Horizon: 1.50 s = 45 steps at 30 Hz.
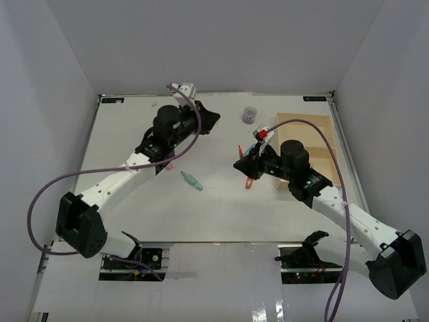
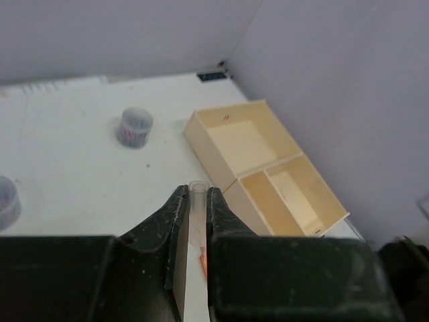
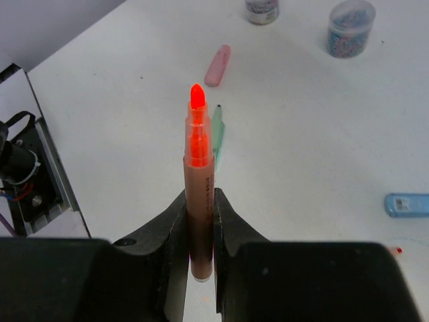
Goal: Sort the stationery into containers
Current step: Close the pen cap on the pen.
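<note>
My right gripper (image 3: pixel 200 201) is shut on an uncapped orange marker (image 3: pixel 199 168), its tip pointing away from the wrist; in the top view this gripper (image 1: pixel 242 163) holds the marker (image 1: pixel 249 182) just above mid-table. My left gripper (image 2: pixel 196 194) is shut on a short clear tube (image 2: pixel 198 201), like a marker cap, at the back of the table (image 1: pixel 209 119). The beige divided tray (image 2: pixel 221 144) lies ahead of it to the right, and at the back right in the top view (image 1: pixel 315 124). A green marker (image 1: pixel 192 180) and a pink piece (image 3: pixel 217 65) lie loose on the table.
A round grey-blue pot (image 1: pixel 250 115) stands at the back centre. The right wrist view shows two pots (image 3: pixel 352 28) (image 3: pixel 262 10) and a blue eraser-like piece (image 3: pixel 407 204). The left wrist view shows a pot (image 2: pixel 135 127) and another (image 2: pixel 5 201) at the left edge. White walls enclose the table.
</note>
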{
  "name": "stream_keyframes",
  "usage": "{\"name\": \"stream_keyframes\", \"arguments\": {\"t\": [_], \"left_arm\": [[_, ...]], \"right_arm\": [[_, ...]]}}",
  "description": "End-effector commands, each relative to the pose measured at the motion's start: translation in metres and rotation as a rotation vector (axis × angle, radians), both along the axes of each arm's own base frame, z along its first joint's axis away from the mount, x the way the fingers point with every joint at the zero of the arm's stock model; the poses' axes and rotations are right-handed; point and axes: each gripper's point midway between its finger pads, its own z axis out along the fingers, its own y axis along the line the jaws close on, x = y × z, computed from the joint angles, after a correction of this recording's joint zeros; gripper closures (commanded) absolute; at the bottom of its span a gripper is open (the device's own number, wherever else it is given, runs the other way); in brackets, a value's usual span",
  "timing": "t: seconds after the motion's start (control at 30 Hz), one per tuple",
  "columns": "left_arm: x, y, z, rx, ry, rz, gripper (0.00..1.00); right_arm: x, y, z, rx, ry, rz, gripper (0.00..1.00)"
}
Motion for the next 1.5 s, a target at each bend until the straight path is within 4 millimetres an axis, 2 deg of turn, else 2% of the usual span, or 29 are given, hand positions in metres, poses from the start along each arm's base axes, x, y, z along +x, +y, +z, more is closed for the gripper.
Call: {"name": "stream_keyframes", "arguments": {"t": [0.0, 0.03, 0.1, 0.13, 0.2, 0.23, 0.3, 0.33, 0.37, 0.6, 0.9, 1.47], "left_arm": [[-0.024, 0.01, 0.035, -0.124, -0.208, -0.147, 1.0], [-0.028, 0.018, 0.038, -0.136, -0.231, -0.149, 1.0], [-0.046, 0.028, 0.059, -0.183, -0.331, -0.168, 1.0], [-0.053, 0.029, 0.047, -0.176, -0.329, -0.189, 1.0], [-0.067, 0.034, 0.061, -0.202, -0.399, -0.209, 1.0], [-0.074, 0.033, 0.052, -0.201, -0.392, -0.237, 1.0], [-0.087, 0.037, 0.063, -0.23, -0.453, -0.255, 1.0], [-0.09, 0.039, 0.056, -0.243, -0.443, -0.255, 1.0], [-0.095, 0.042, 0.065, -0.269, -0.48, -0.255, 1.0], [-0.113, 0.05, 0.071, -0.341, -0.515, -0.277, 1.0], [-0.117, 0.052, 0.07, -0.39, -0.493, -0.289, 1.0], [-0.113, 0.049, 0.062, -0.432, -0.431, -0.29, 1.0]], "right_arm": [[-0.004, 0.031, 0.038, 0.114, -0.047, 0.14, 0.92], [-0.003, 0.035, 0.044, 0.127, -0.054, 0.152, 0.92], [-0.002, 0.045, 0.044, 0.144, -0.039, 0.181, 0.92], [-0.003, 0.049, 0.048, 0.153, -0.041, 0.194, 0.92], [-0.001, 0.056, 0.049, 0.16, -0.039, 0.21, 0.92], [-0.001, 0.059, 0.053, 0.165, -0.046, 0.217, 0.92], [-0.002, 0.067, 0.053, 0.174, -0.043, 0.235, 0.92], [-0.003, 0.069, 0.053, 0.177, -0.041, 0.244, 0.92], [-0.003, 0.072, 0.054, 0.181, -0.042, 0.249, 0.92], [-0.008, 0.09, 0.05, 0.192, -0.031, 0.293, 0.92], [-0.008, 0.101, 0.052, 0.202, -0.052, 0.312, 0.92], [-0.013, 0.103, 0.069, 0.238, -0.13, 0.343, 0.92]]}}
